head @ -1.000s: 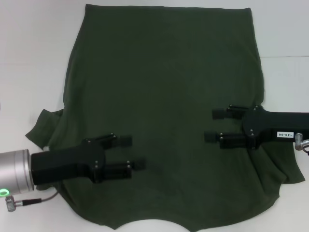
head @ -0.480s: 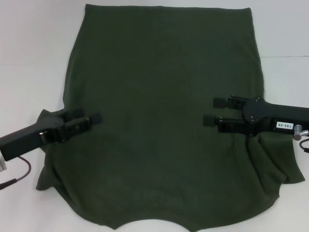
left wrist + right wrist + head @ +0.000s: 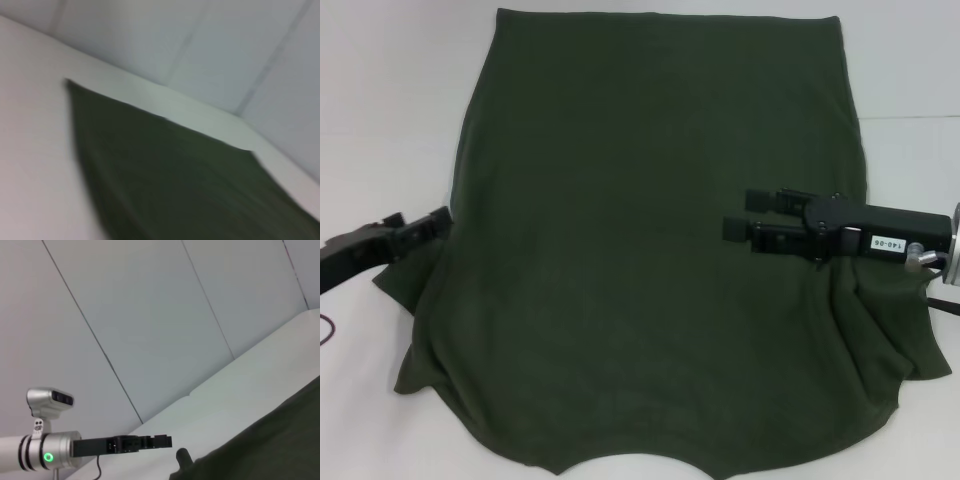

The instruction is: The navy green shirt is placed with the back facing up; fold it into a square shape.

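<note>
Olive-green and soft, the shirt (image 3: 660,250) lies spread flat over most of the white bench (image 3: 380,100), nothing folded yet. Its curved neckline sits at the bench's near edge, and its straight hem runs along the far edge. Near the front corners, both short sleeves lie rumpled out to the sides.

Partway back, the left hand (image 3: 435,225) hovers at the shirt's left edge, just beyond the left sleeve. Its fingers are wide apart. Level with it on the opposite side, the right hand (image 3: 745,213) reaches in over the cloth from the right edge, its two fingers wide apart and holding nothing.

The knit looks light, limp and matte, so it should drape and sag when lifted rather than hold any shape, and it may drag or bunch. Pinching a doubled edge at a sleeve seam or hem corner seems the surest hold.
</note>
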Tool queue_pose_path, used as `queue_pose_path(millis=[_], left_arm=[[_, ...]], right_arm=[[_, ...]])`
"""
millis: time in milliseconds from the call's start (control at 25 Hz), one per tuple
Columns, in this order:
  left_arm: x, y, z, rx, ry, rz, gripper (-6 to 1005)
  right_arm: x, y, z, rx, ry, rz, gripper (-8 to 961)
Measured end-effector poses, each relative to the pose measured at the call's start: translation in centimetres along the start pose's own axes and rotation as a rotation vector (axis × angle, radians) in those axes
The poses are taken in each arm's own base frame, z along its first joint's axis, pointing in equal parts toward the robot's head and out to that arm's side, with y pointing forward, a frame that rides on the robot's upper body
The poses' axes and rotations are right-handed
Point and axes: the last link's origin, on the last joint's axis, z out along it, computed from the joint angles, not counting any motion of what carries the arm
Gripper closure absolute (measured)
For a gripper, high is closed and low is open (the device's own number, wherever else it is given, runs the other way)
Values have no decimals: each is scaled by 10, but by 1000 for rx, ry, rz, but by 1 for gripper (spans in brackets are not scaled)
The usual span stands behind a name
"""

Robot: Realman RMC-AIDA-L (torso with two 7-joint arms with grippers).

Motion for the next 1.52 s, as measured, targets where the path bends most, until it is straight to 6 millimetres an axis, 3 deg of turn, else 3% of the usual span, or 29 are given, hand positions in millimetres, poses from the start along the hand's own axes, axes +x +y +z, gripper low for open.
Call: queue_pose_path(millis=[400,1520], left_arm=[[-5,-18,3,132,-16,15,111],[-12,-13,17,142,-65,55,114]], right_arm=[[-3,1,4,-4,-10,13,70],[-1,-1,4,6,-12,24,70]])
